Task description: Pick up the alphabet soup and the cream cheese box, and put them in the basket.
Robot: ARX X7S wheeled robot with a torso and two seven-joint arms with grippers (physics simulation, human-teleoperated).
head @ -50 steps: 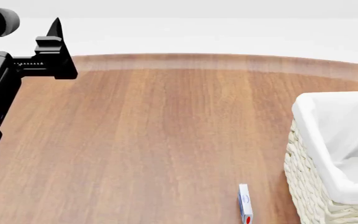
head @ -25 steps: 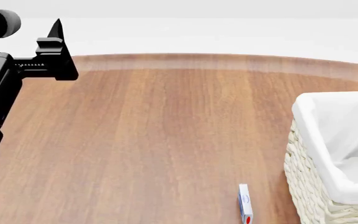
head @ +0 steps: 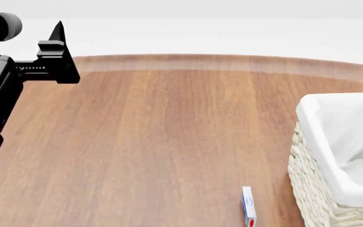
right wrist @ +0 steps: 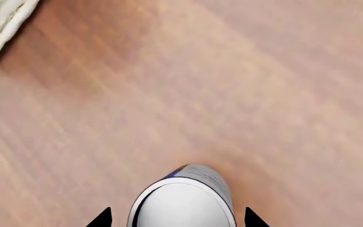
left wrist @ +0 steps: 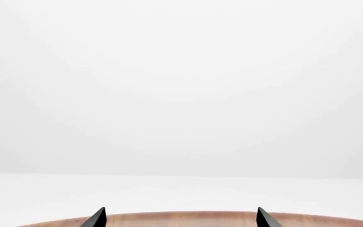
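So the basket (head: pixel 332 156) is the big landmark: cream wicker with a white liner folded over the rim, sitting on the wooden table (head: pixel 168 142) at the right edge of the head view and partly cut off there. The box (head: pixel 249 206) stands on edge on the table just beside the basket's near left corner, with a small gap between them. It's white and pale blue with a red mark near its lower end, and the frame bottom clips it.

The left end effector (head: pixel 58 52) hangs above the table well away from the basket, over toward the far left of the table near its back edge. From the head camera only one pointed black finger shows clearly, but the left wrist view has both fingertips (left wrist: pixel 98 218) poking up with a wide gap and nothing between them, only the table's far rim and blank white beyond. So it's spread wide and empty.

The right end effector (right wrist: pixel 176 218) only shows in its own wrist camera. Its two black tips sit either side of a can (right wrist: pixel 183 201), silver lid with a blue-ish side, standing upright on the table. Tips are spread wide around it, and I can't tell if they touch it. A corner of the basket (right wrist: pixel 2 21) peeks in at that view's edge, well apart from the can.
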